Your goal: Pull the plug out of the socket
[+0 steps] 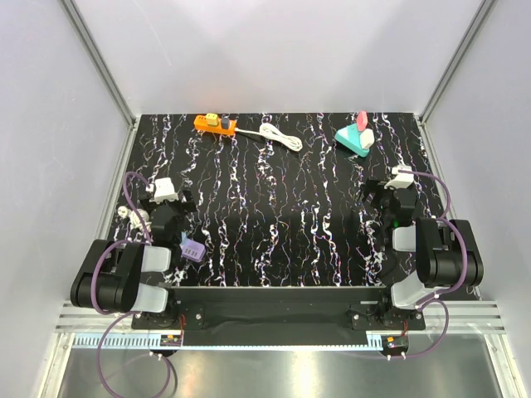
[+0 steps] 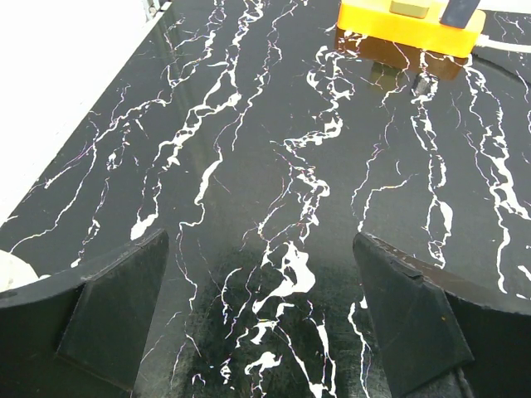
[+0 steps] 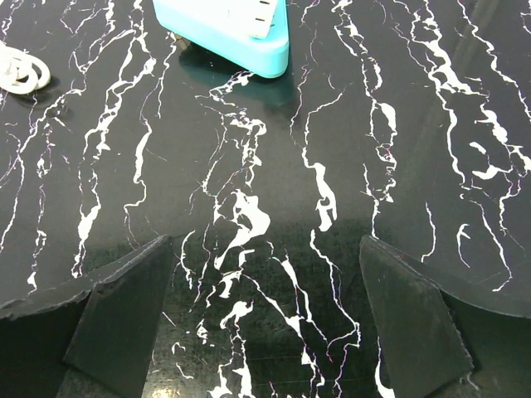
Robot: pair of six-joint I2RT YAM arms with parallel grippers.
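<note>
I see my left gripper (image 2: pixel 259 242) at near left, wide open and empty; the orange socket (image 1: pixel 214 123) lies at the far edge, left of centre, a dark plug (image 1: pixel 224 121) standing in it; my right gripper (image 3: pixel 264 245) is equally wide and empty.

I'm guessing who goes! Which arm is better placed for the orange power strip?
Probably left. The orange power strip lies ahead of the open left end effector; the right end effector faces the teal block.
</note>
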